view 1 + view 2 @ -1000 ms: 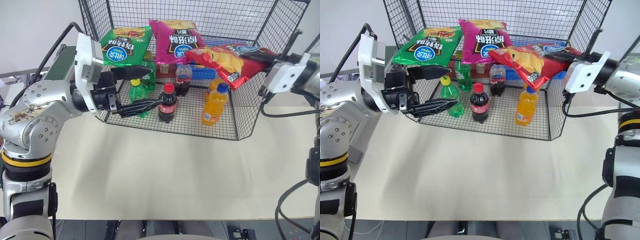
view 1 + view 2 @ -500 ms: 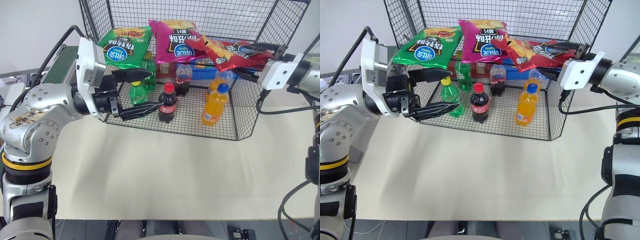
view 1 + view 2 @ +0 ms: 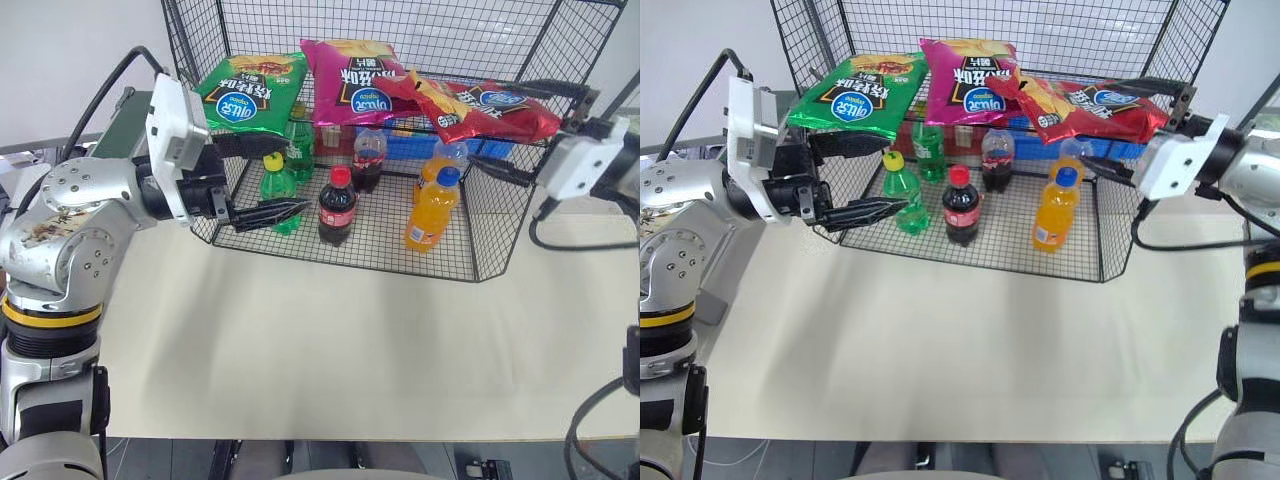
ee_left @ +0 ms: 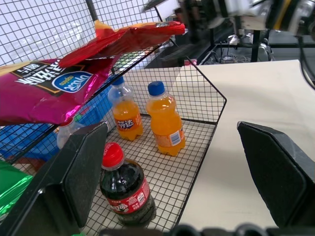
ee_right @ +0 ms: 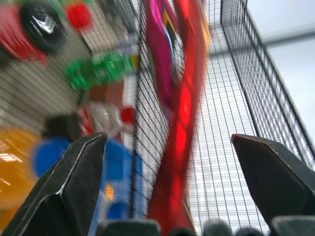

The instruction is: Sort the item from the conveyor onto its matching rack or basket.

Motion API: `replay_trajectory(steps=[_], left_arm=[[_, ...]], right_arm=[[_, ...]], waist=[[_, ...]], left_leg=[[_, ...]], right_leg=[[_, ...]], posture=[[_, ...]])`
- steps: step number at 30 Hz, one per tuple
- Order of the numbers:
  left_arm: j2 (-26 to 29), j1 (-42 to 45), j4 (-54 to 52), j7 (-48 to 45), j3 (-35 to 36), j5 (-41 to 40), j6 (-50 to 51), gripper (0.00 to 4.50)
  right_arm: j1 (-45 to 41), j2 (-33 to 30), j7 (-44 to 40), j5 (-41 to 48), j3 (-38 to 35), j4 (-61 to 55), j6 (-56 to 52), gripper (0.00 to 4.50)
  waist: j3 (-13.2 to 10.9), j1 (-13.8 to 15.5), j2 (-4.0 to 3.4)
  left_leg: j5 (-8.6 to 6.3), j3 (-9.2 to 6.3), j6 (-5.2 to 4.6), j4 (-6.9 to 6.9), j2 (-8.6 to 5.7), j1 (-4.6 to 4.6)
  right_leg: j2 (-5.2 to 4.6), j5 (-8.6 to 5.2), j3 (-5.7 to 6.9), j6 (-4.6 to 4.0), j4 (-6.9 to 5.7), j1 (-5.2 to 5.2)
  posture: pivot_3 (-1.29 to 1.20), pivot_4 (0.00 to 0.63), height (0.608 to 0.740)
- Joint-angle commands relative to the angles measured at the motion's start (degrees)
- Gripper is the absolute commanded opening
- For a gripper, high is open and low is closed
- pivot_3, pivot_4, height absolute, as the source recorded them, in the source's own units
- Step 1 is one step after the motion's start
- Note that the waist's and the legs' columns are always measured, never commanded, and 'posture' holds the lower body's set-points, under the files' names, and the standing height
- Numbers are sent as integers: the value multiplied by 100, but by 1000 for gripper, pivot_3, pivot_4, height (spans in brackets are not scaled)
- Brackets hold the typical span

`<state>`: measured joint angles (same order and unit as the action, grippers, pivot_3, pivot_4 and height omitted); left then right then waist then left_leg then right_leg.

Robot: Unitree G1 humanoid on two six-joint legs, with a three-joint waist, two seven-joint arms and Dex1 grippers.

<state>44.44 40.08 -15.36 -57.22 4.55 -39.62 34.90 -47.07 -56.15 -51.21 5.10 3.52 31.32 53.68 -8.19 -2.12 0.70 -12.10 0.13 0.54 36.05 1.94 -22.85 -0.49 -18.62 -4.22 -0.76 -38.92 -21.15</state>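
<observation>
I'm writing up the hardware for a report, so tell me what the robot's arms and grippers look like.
Both arms are silver-grey metal with rounded, bolted joint housings; the left carries a yellow band and black ring lower down. Each wrist has a white boxy block. The left gripper and right gripper each have two black tapered fingers. Black cables loop from both arms.

The right gripper (image 5: 167,187) stands wide open before the red chip bag (image 5: 184,118), seen edge-on.
</observation>
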Motion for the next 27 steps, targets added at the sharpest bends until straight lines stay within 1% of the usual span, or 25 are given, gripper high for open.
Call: replay_trajectory(steps=[1,3,6,8,10,12,13,16,19,27], left_arm=[[-41,114,-37,-47,46,83,-205,4500],[-92,149,-9,-79,9,122,-251,4500],[-139,163,82,-183,-92,263,-407,4500],[-182,188,120,-194,-119,285,-438,4500],[-231,215,114,-183,-126,292,-428,4500],[-266,212,98,-172,-127,304,-434,4500],[-279,201,86,-163,-125,308,-435,4500],[-292,140,8,-137,-88,315,-413,4500],[-290,83,-48,-102,-42,310,-396,4500],[-278,-60,-187,3,17,294,-385,4500]], right_arm=[[438,-182,307,390,-370,-2099,-1632,4477],[562,-116,526,438,-437,-3109,-2681,4477],[334,64,779,376,-282,-4317,-4451,4477],[39,160,797,162,-38,-4826,-5610,4477],[-194,280,799,-14,154,-5163,-6464,4477],[-475,524,840,-129,355,-5423,-7058,4477],[-609,648,878,-198,429,-5498,-7308,4477],[-863,763,754,-499,711,-5589,-7926,4477],[-1133,934,794,-735,885,-5503,-8269,4477],[-1386,873,632,-1260,970,-5096,-8189,4477]], waist=[[2,-11,-4],[3,-29,-8],[3,-29,-8],[3,-15,-8],[3,10,-8],[3,27,-8],[3,30,-8],[3,62,-8],[3,87,-8],[3,101,-8]], left_leg=[[0,1,0,3,1,1],[0,1,0,7,2,2],[0,-2,0,9,3,5],[0,-6,0,12,2,3],[0,-7,-1,16,0,1],[-2,-10,-2,19,0,-4],[-2,-10,-3,19,-1,-6],[-2,-10,-3,22,-2,-18],[-3,-10,-5,25,-3,-24],[-3,-9,-5,25,-4,-28]], right_leg=[[0,0,-2,0,-4,-1],[3,0,-5,0,-8,-1],[9,0,-2,1,-5,-2],[9,-1,3,1,-5,-3],[8,-1,5,1,-4,-5],[8,-1,9,1,-1,-6],[7,-1,9,1,0,-9],[8,-1,10,1,-2,-21],[7,-1,11,1,-3,-24],[7,-1,11,1,-2,-31]], posture=[[0,150,740],[0,150,740],[0,150,740],[0,150,740],[0,150,740],[0,150,740],[0,150,740],[0,150,740],[0,150,740],[0,150,740]])
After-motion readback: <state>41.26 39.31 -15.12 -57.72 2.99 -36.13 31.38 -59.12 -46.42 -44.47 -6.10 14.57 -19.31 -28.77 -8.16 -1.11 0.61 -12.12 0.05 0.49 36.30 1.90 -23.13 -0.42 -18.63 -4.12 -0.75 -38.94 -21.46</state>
